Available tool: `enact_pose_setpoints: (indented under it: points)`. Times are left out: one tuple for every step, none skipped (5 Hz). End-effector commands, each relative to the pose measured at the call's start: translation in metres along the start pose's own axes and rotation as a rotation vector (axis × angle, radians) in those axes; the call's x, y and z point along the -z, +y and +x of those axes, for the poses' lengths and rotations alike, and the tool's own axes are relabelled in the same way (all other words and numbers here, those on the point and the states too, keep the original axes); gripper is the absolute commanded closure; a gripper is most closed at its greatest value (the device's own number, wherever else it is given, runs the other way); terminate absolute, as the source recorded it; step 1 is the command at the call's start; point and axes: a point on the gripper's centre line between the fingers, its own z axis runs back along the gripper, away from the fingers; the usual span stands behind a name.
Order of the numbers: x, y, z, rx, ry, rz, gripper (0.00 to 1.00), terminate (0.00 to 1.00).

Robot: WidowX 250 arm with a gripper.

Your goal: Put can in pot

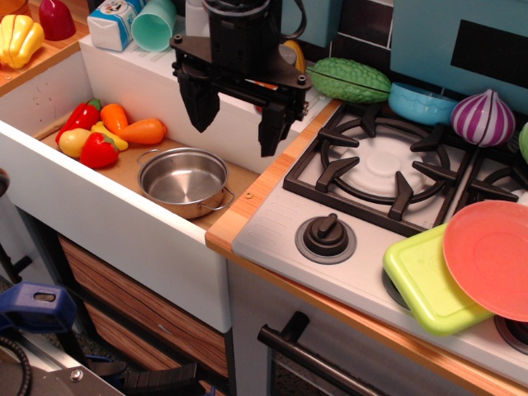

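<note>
**Q:** Where's the can, and what's your gripper doing?

**A:** Only one view here. My gripper [236, 115] hangs spread wide with nothing between the jaws, near the back edge above the sink [107, 216]. There's an orange-red bit behind it, maybe the can, can't tell. The pot [183, 181] sits empty in the sink, mouth up, ready for a drop.

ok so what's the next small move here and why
Probably ease the open gripper back toward the red-orange sliver just behind it, likely the can, though it is mostly hidden. The jaws hold nothing and the pot sits empty in the sink, so a grasp comes first.
</note>
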Motion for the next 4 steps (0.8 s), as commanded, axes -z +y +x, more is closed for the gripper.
enact_pose_setpoints:
  points:
    - [0.0,0.0,0.0,0.0,0.0,0.0,0.0,0.0]
    - [0.009,0.006,0.032,0.038,-0.109,0.094,0.0,0.0]
    - [0.019,0.015,0.071,0.102,-0.263,0.179,0.0,0.0]
    - [0.026,0.028,0.093,0.141,-0.397,0.179,0.0,0.0]
